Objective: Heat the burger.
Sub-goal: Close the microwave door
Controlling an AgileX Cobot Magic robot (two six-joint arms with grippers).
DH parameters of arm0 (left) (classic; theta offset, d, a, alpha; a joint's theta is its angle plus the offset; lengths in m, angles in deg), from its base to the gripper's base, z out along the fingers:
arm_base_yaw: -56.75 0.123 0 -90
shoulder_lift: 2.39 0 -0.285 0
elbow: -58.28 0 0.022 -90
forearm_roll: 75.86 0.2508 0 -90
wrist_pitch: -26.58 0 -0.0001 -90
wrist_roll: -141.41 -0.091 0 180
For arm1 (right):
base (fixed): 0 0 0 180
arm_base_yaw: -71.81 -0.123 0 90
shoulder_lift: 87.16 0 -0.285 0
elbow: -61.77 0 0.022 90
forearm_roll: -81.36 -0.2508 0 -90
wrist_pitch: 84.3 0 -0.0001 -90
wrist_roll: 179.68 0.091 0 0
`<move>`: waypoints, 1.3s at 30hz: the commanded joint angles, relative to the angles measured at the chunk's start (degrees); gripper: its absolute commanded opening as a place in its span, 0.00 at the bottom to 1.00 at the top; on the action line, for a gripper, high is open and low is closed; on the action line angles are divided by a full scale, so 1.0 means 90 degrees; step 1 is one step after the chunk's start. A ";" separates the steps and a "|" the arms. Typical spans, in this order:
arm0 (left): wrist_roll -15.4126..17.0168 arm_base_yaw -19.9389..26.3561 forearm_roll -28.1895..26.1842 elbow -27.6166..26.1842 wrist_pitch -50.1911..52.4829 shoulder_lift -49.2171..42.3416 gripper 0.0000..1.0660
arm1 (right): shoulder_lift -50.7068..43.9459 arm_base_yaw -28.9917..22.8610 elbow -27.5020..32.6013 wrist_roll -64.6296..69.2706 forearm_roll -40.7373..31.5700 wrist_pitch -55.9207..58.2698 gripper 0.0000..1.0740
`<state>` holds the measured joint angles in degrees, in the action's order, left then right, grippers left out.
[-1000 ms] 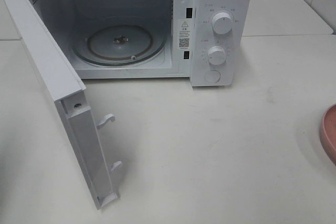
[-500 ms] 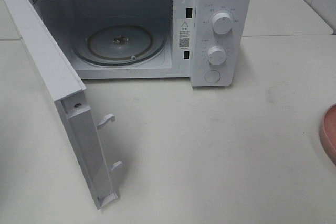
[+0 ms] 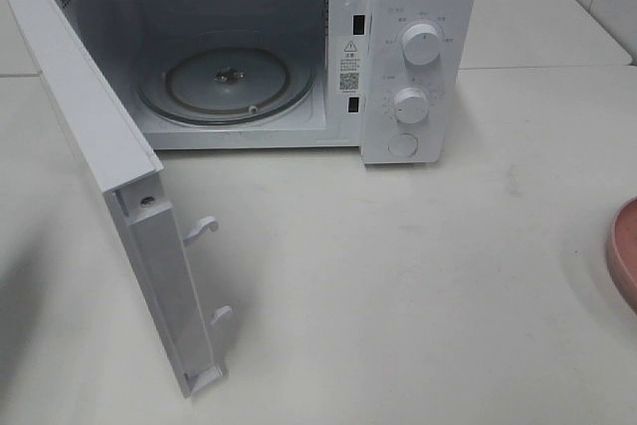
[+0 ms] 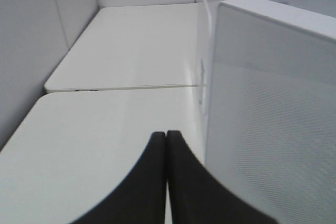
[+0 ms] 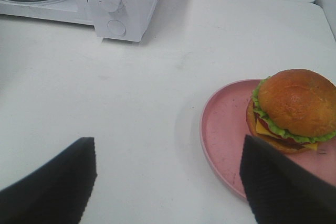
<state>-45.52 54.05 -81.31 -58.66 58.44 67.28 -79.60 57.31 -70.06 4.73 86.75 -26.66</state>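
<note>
The burger (image 5: 294,108), with a golden-brown bun, lettuce and cheese, sits on a pink plate (image 5: 226,129) in the right wrist view. My right gripper (image 5: 168,169) is open above the table, its black fingers (image 5: 58,182) spread wide; one fingertip overlaps the plate's rim, and the burger lies beyond it, off to one side of the gap. In the high view only the plate's edge (image 3: 624,251) shows at the right border, and the burger is out of view there. My left gripper (image 4: 166,136) is shut and empty, beside the outer face of the open microwave door (image 4: 268,108).
A white microwave (image 3: 418,57) stands at the back with its door (image 3: 109,186) swung wide open toward the front left. Its glass turntable (image 3: 227,82) is bare. Two knobs (image 3: 422,44) and a round button sit on its right panel. A table seam runs behind.
</note>
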 commanded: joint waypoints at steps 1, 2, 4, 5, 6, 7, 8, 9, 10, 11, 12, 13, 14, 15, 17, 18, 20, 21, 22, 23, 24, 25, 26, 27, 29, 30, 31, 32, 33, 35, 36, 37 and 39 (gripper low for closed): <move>0.0732 -0.0223 0.1025 0.0006 0.0809 0.0700 0.00 | -0.0197 0.0051 0.0032 -0.0064 0.0000 -0.0083 0.70; 0.0732 -0.0223 0.1025 0.0006 0.0809 0.0700 0.00 | -0.0197 0.0051 0.0032 -0.0064 0.0000 -0.0083 0.70; 0.1095 -0.0229 0.1547 0.0006 0.1248 0.1127 0.00 | -0.0197 0.0051 0.0032 -0.0064 0.0000 -0.0083 0.70; 0.1095 -0.0229 0.1547 0.0006 0.1248 0.1127 0.00 | -0.0197 0.0051 0.0032 -0.0064 0.0000 -0.0083 0.70; 0.1254 -0.0229 0.1808 0.0006 0.1515 0.1375 0.00 | -0.0197 0.0051 0.0032 -0.0064 0.0000 -0.0083 0.70; 0.1254 -0.0229 0.1808 0.0006 0.1515 0.1375 0.00 | -0.0197 0.0051 0.0032 -0.0064 0.0000 -0.0083 0.70; 0.1331 -0.0229 0.1948 0.0006 0.1674 0.1509 0.00 | -0.0197 0.0051 0.0032 -0.0064 0.0000 -0.0083 0.70; 0.1394 -0.0280 0.2088 0.0006 0.1986 0.1751 0.00 | -0.0197 0.0051 0.0032 -0.0064 0.0000 -0.0083 0.70; 0.1394 -0.0280 0.2088 0.0006 0.1986 0.1751 0.00 | -0.0197 0.0051 0.0032 -0.0064 0.0000 -0.0083 0.70; 0.1388 -0.0376 0.2094 0.0006 0.2235 0.1967 0.00 | -0.0197 0.0051 0.0032 -0.0064 0.0000 -0.0083 0.70; 0.1388 -0.0446 0.2094 0.0006 0.2343 0.2075 0.00 | -0.0197 0.0051 0.0032 -0.0064 0.0000 -0.0083 0.70; 0.1388 -0.0446 0.2094 0.0006 0.2343 0.2075 0.00 | -0.0197 0.0051 0.0032 -0.0064 0.0000 -0.0083 0.70; 0.1343 -0.0624 0.2069 0.0006 0.2546 0.2279 0.00 | -0.0197 0.0051 0.0032 -0.0064 0.0000 -0.0083 0.70; 0.1318 -0.0789 0.1999 -0.0006 0.2750 0.2496 0.00 | -0.0197 0.0051 0.0032 -0.0064 0.0000 -0.0083 0.70; 0.1318 -0.0859 0.1942 -0.0013 0.2833 0.2617 0.00 | -0.0197 0.0051 0.0032 -0.0064 0.0000 -0.0083 0.70; 0.1318 -0.0859 0.1942 -0.0013 0.2833 0.2617 0.00 | -0.0197 0.0051 0.0032 -0.0064 0.0000 -0.0083 0.70; 0.1318 -0.1108 0.1725 -0.0013 0.3228 0.2935 0.00 | -0.0197 0.0051 0.0032 -0.0064 0.0000 -0.0083 0.70; 0.1318 -0.1108 0.1725 -0.0013 0.3228 0.2935 0.00 | -0.0197 0.0051 0.0032 -0.0064 0.0000 -0.0083 0.70; 0.1318 -0.1311 0.1515 -0.0019 0.3501 0.3139 0.00 | -0.0197 0.0051 0.0032 -0.0064 0.0000 -0.0083 0.70; 0.1318 -0.1311 0.1515 -0.0019 0.3501 0.3139 0.00 | -0.0197 0.0051 0.0032 -0.0064 0.0000 -0.0083 0.70; 0.1261 -0.1553 0.1305 -0.0025 0.3743 0.3304 0.00 | -0.0197 0.0051 0.0032 -0.0064 0.0000 -0.0083 0.70; 0.1203 -0.1674 0.1159 -0.0025 0.3871 0.3400 0.00 | -0.0197 0.0051 0.0032 -0.0064 0.0000 -0.0083 0.70; 0.1203 -0.1674 0.1159 -0.0025 0.3871 0.3400 0.00 | -0.0197 0.0051 0.0032 -0.0064 0.0000 -0.0083 0.70; 0.1108 -0.1884 0.0847 -0.0025 0.4068 0.3584 0.00 | -0.0197 0.0051 0.0032 -0.0064 0.0000 -0.0083 0.70; 0.1063 -0.2101 0.0560 -0.0025 0.4234 0.3743 0.00 | -0.0197 0.0051 0.0032 -0.0064 0.0000 -0.0083 0.70; 0.1063 -0.2209 0.0420 -0.0025 0.4329 0.3826 0.00 | -0.0197 0.0051 0.0032 -0.0064 0.0000 -0.0083 0.70; 0.1063 -0.2209 0.0420 -0.0025 0.4329 0.3826 0.00 | -0.0197 0.0051 0.0032 -0.0064 0.0000 -0.0083 0.70; 0.1070 -0.2419 0.0223 -0.0076 0.4450 0.3973 0.00 | -0.0197 0.0051 0.0032 -0.0064 0.0000 -0.0083 0.70; 0.1070 -0.2419 0.0223 -0.0076 0.4450 0.3973 0.00 | -0.0197 0.0051 0.0032 -0.0064 0.0000 -0.0083 0.70; 0.1070 -0.2795 -0.0038 -0.0369 0.4425 0.4214 0.00 | -0.0197 0.0051 0.0032 -0.0064 0.0000 -0.0083 0.70; 0.1070 -0.2795 -0.0038 -0.0369 0.4425 0.4214 0.00 | -0.0197 0.0051 0.0032 -0.0064 0.0000 -0.0083 0.70; 0.1057 -0.2884 -0.0127 -0.0471 0.4393 0.4272 0.00 | -0.0197 0.0051 0.0032 -0.0064 0.0000 -0.0083 0.70; 0.1057 -0.3043 -0.0293 -0.0656 0.4354 0.4386 0.00 | -0.0197 0.0051 0.0032 -0.0064 0.0000 -0.0083 0.70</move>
<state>-35.84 27.87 -82.22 -63.07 95.68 106.35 -79.60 57.31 -70.06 4.73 86.75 -26.66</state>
